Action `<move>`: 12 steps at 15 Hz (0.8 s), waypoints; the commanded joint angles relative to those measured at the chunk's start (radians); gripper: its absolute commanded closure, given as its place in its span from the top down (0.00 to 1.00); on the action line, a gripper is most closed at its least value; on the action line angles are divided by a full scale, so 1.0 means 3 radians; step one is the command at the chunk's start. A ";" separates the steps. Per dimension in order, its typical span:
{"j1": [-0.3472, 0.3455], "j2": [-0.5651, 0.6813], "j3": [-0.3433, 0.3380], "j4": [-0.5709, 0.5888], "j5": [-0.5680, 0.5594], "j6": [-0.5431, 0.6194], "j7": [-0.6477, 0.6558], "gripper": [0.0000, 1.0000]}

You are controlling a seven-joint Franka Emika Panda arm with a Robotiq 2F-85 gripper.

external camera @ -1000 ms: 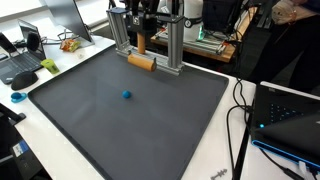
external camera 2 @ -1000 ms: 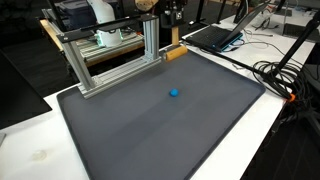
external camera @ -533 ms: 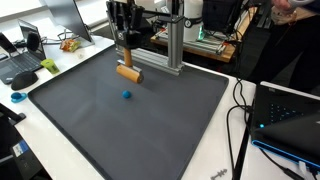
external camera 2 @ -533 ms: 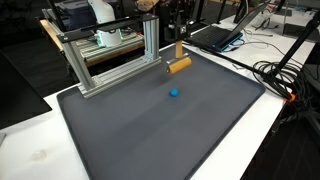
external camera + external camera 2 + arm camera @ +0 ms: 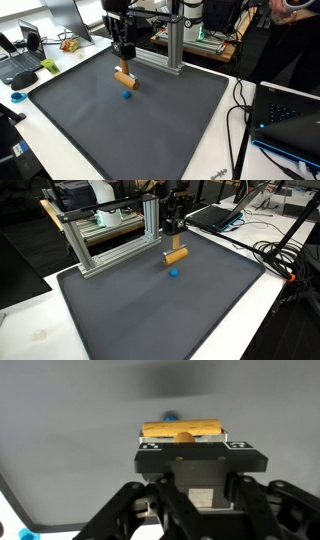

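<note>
Since a second ago, end effector (image 5: 124, 66) has come away from the aluminium frame (image 5: 170, 45) at the far edge of the surface (image 5: 30, 320) and out over the dark mat (image 5: 150, 130), carrying the wooden cylinder (image 5: 125, 80) with it.

- End effector: jaws clamped on the handle of the wooden cylinder. In the wrist view the cylinder (image 5: 183, 429) lies crosswise below the fingers, both ends within their width.
- Cylinder: hangs below the fingers, roughly level, slightly skewed to the mat edges in both exterior views (image 5: 176, 256). It clears the mat.
- Small blue piece (image 5: 127, 96): lies on the mat just beside the cylinder, on the side towards the mat's middle; same in an exterior view (image 5: 174, 272). Apart, not touching. Wrist view shows only a sliver of it (image 5: 170, 417) behind the cylinder.
- Frame: stands along the mat's far edge (image 5: 110, 245), now well behind the arm.
- Off the mat: laptop (image 5: 25, 62) near one corner of the surface, cables (image 5: 285, 255) past the opposite edge.
</note>
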 commanded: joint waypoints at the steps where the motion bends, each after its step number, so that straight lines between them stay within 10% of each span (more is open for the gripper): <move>1: 0.0047 0.0089 -0.0065 0.0080 -0.0044 0.0074 0.0075 0.22; 12: 0.0093 0.0272 -0.0148 0.0091 -0.0086 0.0274 0.0169 0.22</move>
